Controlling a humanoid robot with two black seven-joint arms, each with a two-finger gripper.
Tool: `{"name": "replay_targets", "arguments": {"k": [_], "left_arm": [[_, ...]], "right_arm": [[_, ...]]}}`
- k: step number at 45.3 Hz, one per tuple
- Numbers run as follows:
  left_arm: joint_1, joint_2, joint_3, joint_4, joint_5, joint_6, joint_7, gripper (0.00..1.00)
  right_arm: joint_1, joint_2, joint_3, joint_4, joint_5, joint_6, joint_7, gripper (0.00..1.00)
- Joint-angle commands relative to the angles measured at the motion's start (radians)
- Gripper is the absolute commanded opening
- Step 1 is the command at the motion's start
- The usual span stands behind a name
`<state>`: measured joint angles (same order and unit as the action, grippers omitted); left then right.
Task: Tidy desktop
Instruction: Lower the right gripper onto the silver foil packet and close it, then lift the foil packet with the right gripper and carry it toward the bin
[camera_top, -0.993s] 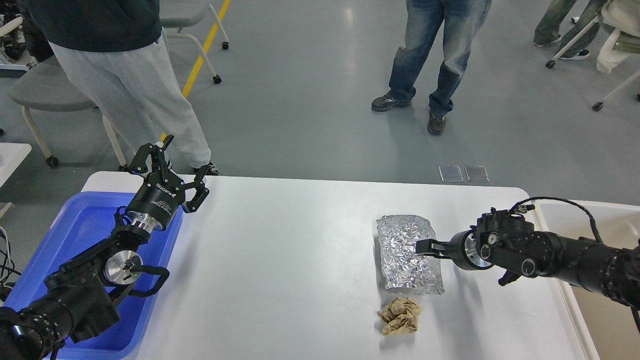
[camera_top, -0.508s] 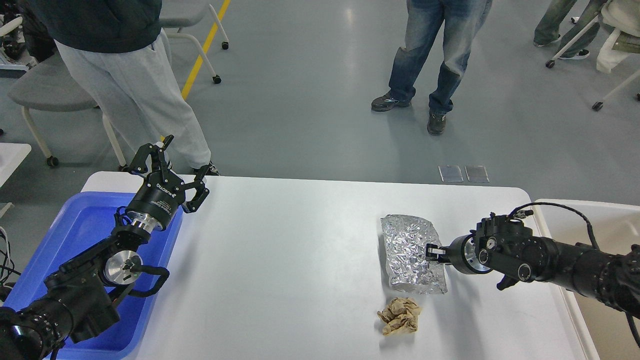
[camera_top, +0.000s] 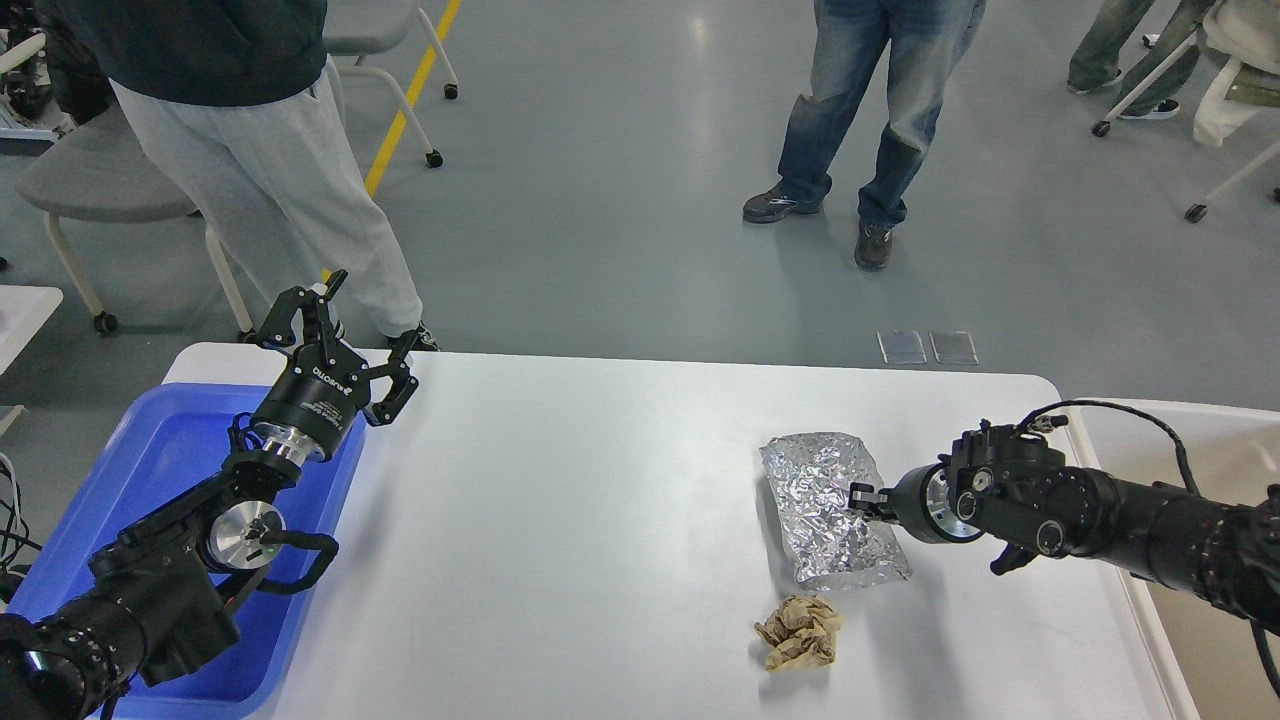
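Head view. White lettering runs along the black body of the left hand (camera_top: 340, 345), too small to read with certainty; its two linkage fingers stand spread apart, holding nothing, above the far left corner of the bench (camera_top: 600, 520). The bench is a large white rectangular top with rounded corners, smooth and faintly glossy, filling the lower middle of the view. A blue plastic tray (camera_top: 150, 470) with a raised rim lies at its left end, beneath the left arm; a beige-white bin (camera_top: 1150, 430) adjoins its right end. A crinkled silver foil pouch (camera_top: 830, 505), roughly rectangular, lies on the right half of the bench. The right hand (camera_top: 862, 497) meets the pouch's right edge; its fingers are pinched closed on it. A crumpled brown paper wad (camera_top: 800, 631) rests just nearer than the pouch. Beyond: grey floor, yellow floor line (camera_top: 405, 110), wheeled chairs, standing people.
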<state>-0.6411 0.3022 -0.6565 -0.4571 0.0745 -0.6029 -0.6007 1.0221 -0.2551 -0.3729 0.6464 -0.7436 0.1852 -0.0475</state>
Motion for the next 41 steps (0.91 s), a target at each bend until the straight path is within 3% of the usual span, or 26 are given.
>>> {"name": "replay_targets", "arguments": {"k": [1,16,41], "left_arm": [[0.0,0.0,0.0,0.0,0.001,0.0,0.001,1.0],[-0.002,0.0,0.0,0.0,0.001,-0.003,0.001,1.0],[-0.002,0.0,0.0,0.0,0.001,-0.005,0.001,1.0]], "right_arm": [[0.019,-0.056,0.052,0.05,0.013,0.01,0.001,0.0],[0.213,-0.254,0.038,0.243,0.139,0.062,-0.011,0.0],[0.521,-0.523,0.035,0.291,0.144,0.364,-0.068,0.0]]}}
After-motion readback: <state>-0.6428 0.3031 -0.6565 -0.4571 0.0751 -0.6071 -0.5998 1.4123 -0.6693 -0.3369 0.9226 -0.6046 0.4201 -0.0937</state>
